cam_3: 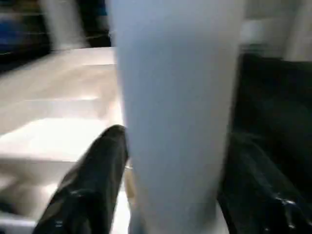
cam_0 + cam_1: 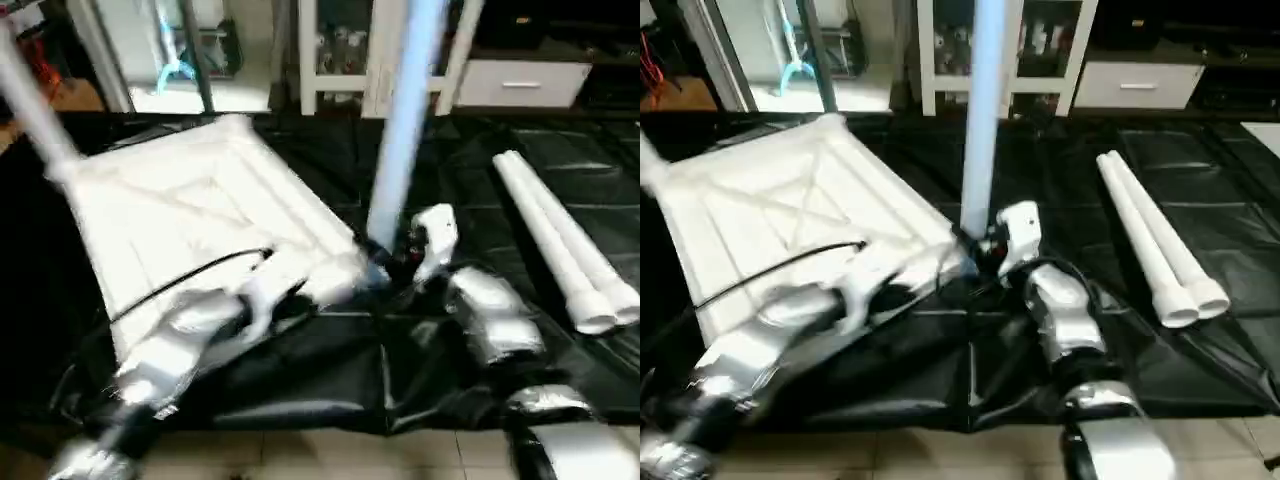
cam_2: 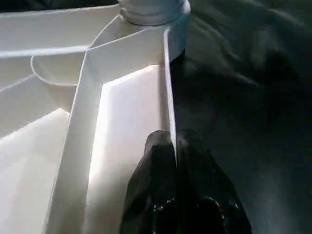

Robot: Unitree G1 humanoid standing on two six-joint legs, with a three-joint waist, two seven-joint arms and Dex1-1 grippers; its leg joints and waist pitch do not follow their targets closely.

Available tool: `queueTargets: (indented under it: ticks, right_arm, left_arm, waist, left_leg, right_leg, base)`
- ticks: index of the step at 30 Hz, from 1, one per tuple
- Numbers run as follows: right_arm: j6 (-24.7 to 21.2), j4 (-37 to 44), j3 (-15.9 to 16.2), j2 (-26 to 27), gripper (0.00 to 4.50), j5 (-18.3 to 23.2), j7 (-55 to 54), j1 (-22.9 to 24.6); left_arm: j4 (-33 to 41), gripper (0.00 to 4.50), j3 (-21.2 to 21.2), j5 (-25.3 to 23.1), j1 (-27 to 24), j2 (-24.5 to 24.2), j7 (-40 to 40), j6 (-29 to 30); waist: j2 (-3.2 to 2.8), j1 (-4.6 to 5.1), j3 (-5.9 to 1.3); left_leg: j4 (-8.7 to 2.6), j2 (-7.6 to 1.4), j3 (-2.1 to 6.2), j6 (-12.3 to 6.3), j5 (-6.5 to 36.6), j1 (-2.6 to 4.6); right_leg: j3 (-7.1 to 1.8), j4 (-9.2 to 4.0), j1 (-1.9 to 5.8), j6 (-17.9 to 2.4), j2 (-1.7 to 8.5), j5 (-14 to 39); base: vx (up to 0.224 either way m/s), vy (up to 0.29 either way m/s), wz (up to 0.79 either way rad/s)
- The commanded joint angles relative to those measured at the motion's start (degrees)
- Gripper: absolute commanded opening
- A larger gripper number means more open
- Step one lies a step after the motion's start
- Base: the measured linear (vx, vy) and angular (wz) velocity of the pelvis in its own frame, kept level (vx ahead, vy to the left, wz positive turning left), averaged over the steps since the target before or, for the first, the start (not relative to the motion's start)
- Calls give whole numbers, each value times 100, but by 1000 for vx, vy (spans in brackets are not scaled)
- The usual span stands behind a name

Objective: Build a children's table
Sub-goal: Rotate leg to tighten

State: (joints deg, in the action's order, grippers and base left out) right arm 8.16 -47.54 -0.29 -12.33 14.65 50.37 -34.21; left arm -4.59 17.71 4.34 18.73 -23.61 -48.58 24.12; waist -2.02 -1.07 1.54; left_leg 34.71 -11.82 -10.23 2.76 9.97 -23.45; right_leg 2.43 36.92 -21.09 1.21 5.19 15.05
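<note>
Left end effector (image 3: 175,161) pinched on tabletop (image 2: 190,215) rim; right end effector (image 1: 170,180) straddling upright leg (image 2: 400,150), fingers apart.

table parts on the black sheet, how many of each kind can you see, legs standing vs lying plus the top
tabletop: 1
legs standing in corner sockets: 2, near leg and far leg
legs lying loose on the black sheet: 2, a side-by-side pair
total: 5 parts
</note>
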Motion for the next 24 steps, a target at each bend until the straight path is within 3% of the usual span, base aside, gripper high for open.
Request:
queueTargets:
  ticks: [1, 3, 5, 6, 8, 11, 13, 16, 22, 24]
  right_arm:
    - [-320, 374, 104, -472, 327, 144, 853, 32]
    - [-378, 585, 344, -1069, 327, -36, 1661, 193]
    - [-464, 680, 378, -1237, 327, -10, 1921, 258]
    - [-566, 750, 372, -1384, 327, 59, 2180, 299]
    - [-856, 909, 314, -1562, 327, 213, 2519, 347]
    - [-928, 994, 329, -1618, 327, 235, 2598, 371]
    - [-1072, 1061, 340, -1636, 293, 324, 2703, 378]
    - [-1209, 1098, 384, -1547, 290, 429, 2728, 372]
    - [-1414, 1262, 416, -1370, 237, 490, 2811, 494]
    - [-1388, 1182, 417, -1312, 218, 457, 2806, 493]
  left_arm:
    - [424, 0, 113, 320, -152, -99, -640, -130]
    - [613, 0, 80, 458, -308, -267, -827, -154]
    - [644, 0, 80, 468, -347, -306, -842, -147]
    - [652, 0, 78, 473, -377, -336, -848, -174]
    - [613, 0, 32, 456, -399, -339, -791, -241]
    - [559, 0, 9, 426, -372, -319, -742, -270]
    - [520, 0, -12, 420, -334, -300, -718, -278]
    - [518, 0, -5, 423, -281, -310, -743, -260]
    - [559, 0, -3, 433, -273, -330, -786, -238]
    - [561, 0, 7, 433, -269, -331, -801, -227]
  waist:
    - [26, -43, -320]
    - [48, -112, -335]
    - [64, -151, -316]
    - [121, -144, -303]
    - [101, -180, -299]
    - [126, -150, -271]
    - [111, -130, -270]
    - [101, -113, -274]
    - [107, -129, -294]
    - [95, -136, -293]
  left_leg:
    - [-338, -135, 9, -698, 488, 188]
    - [-311, -134, 5, -706, 350, 200]
    - [-313, -138, -7, -737, 300, 187]
    - [-320, -129, -27, -732, 383, 176]
    - [-328, -139, -20, -662, 538, 187]
    - [-354, -132, -28, -525, 734, 184]
    - [-362, -134, -25, -468, 826, 198]
    - [-360, -137, -24, -465, 794, 203]
    - [-334, -130, -24, -563, 517, 196]
    - [-343, -128, -26, -538, 598, 202]
  right_leg:
    - [-122, -362, 156, -1621, 151, -1185]
    - [-115, -345, 164, -1622, 155, -1242]
    - [-123, -345, 161, -1618, 166, -1281]
    - [-135, -361, 157, -1625, 170, -1162]
    - [-142, -377, 163, -1616, 187, -862]
    - [-153, -407, 152, -1584, 185, -481]
    - [-159, -419, 145, -1588, 187, -359]
    - [-158, -418, 140, -1629, 183, -409]
    - [-152, -379, 154, -1670, 181, -797]
    - [-148, -385, 149, -1688, 180, -729]
  base:
    - [0, 0, 0]
    - [0, 0, 0]
    - [0, 0, 0]
    - [0, 0, 0]
    - [0, 0, 0]
    - [0, 0, 0]
    - [0, 0, 0]
    - [0, 0, 0]
    - [0, 0, 0]
    - [0, 0, 0]
